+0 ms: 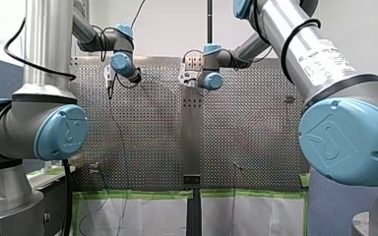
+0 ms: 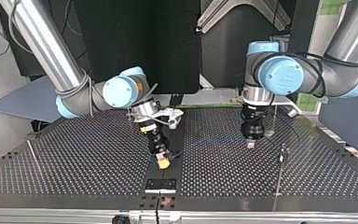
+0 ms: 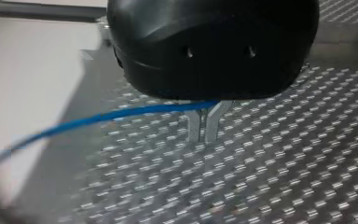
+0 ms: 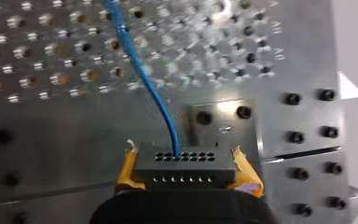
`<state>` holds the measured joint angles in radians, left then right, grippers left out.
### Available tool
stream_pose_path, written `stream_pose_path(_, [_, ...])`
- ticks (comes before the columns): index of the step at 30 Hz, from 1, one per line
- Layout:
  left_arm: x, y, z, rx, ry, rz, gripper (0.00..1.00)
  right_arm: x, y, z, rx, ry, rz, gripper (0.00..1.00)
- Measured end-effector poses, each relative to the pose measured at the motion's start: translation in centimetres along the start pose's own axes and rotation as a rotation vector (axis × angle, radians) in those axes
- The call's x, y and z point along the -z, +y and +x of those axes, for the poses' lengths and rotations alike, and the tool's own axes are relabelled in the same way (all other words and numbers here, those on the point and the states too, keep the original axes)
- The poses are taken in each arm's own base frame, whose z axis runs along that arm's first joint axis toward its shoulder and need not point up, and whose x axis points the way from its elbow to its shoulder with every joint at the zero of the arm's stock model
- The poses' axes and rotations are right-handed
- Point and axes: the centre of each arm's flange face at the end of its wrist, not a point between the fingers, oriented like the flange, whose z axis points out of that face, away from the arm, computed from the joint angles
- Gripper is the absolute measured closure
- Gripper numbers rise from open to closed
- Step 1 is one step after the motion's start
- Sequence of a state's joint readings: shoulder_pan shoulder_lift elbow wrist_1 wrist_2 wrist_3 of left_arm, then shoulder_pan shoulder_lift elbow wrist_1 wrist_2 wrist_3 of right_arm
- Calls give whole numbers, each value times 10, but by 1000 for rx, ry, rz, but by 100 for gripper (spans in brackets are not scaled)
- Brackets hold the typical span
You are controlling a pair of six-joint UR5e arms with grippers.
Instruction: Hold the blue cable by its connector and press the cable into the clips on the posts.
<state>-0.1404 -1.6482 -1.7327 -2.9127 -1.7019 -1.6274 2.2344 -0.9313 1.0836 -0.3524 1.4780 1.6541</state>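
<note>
Left gripper (image 3: 202, 140): the black housing sits closest to the lens in the left wrist view and hides the roots of the fingers. The two metal fingers (image 3: 193, 126) are pressed almost together with a thin slit between them, tips just above the perforated bench (image 3: 284, 177). The blue cable (image 3: 121, 114) comes in from the side and enters the slit high up, under the housing. It is lost from sight there, pinched by the fingers. Its other end blurs out past the bench edge.

Right gripper (image 4: 185, 161): only the housing's rim and the yellow pads (image 4: 128, 170) show. The pads clamp both ends of the black connector (image 4: 186, 171), which has two rows of holes. The cable leaves a hole in the row farther from the gripper and runs off across the bench until it is cut off.

Top view: the right gripper is tilted and low over the centre strip, near the middle of the bench edge closest to that camera. The connector cannot be made out there, only the yellow. The left gripper points straight down, further in from that edge. The cable is a faint blue line between the two, partly lost against the holes. A thin post (image 2: 279, 175) stands toward the side edge beyond the left gripper; its clip is too small to read.

Front view: both grippers sit near the bench's far edge, largely hidden by their own wrists.
</note>
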Motion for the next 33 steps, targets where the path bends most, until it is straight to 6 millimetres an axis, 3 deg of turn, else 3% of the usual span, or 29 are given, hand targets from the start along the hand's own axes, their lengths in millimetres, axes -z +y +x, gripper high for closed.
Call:
stream_pose_path(9, [-3,-29,42,-13,29,2,100,12,0,-27,0,-1,-59,100])
stream_pose_path(16, [7,-52,84,-20,65,21,100,23,7,-48,2,3,-118,100])
stream_pose_path(28, [11,-73,147,-47,123,56,100,46,8,-84,51,3,-175,100])
stream_pose_path(33, [14,-78,164,-48,131,59,100,55,15,-97,45,5,-187,100])
